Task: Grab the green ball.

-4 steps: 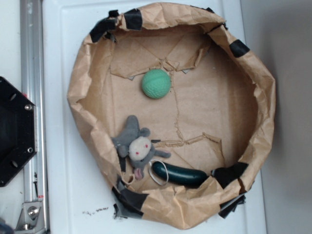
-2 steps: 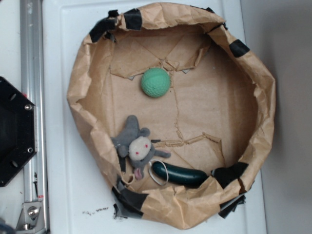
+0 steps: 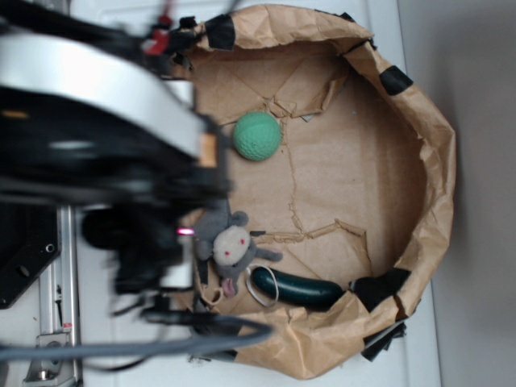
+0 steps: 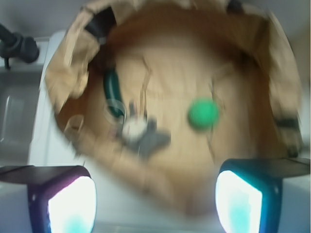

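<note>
Green ball (image 3: 258, 136) resting in crumpled paper basin (image 3: 435, 161), blurred arm (image 3: 97, 121) above the rim, jaws spread wide, holding nothing

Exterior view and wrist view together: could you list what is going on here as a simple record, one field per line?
container: crumpled brown paper bowl patched with black tape
green ball: lies free on the paper floor, touching nothing
plush mouse: grey, near the rim
dark green cucumber-shaped object: beside the mouse
robot arm: blurred, over the bowl's left side
gripper: open, empty, above the bowl's edge, short of the ball
task status: ball not yet grabbed
</note>
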`<state>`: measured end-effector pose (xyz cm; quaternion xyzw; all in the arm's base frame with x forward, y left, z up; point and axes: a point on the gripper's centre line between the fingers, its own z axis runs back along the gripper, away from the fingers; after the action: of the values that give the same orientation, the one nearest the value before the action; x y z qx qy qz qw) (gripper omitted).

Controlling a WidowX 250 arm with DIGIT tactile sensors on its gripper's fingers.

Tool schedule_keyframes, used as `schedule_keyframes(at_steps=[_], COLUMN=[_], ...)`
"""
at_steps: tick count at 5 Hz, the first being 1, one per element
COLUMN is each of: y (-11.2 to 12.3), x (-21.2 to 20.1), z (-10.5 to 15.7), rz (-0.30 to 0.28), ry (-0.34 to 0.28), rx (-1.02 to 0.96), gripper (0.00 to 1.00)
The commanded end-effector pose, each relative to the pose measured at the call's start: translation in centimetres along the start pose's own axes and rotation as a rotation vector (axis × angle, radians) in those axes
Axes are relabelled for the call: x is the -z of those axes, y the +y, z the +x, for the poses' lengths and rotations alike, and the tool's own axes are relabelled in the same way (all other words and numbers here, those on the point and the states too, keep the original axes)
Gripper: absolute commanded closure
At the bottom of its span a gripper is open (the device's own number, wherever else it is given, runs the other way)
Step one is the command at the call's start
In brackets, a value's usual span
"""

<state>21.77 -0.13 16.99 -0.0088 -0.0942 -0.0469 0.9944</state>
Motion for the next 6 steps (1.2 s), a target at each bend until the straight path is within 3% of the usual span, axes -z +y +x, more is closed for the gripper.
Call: schedule_keyframes(at_steps=[1, 2, 3, 4, 5, 6], y=[4.5, 5.3, 6.7, 7.2, 7.8, 8.0], x=[9.5, 11.5, 12.6, 13.7, 14.4, 15.4], z=[2.1, 1.3, 0.7, 1.8, 2.8, 2.4], rz=[0.106, 0.111, 0.11, 0.136, 0.126, 0.134], ry=[0.078, 0.157, 0.164, 0.144, 0.12, 0.139], rx=[0.131, 0.263, 0.31, 0.343, 0.346, 0.368], gripper=[0.0, 0.0, 0.0, 0.0, 0.0, 1.0])
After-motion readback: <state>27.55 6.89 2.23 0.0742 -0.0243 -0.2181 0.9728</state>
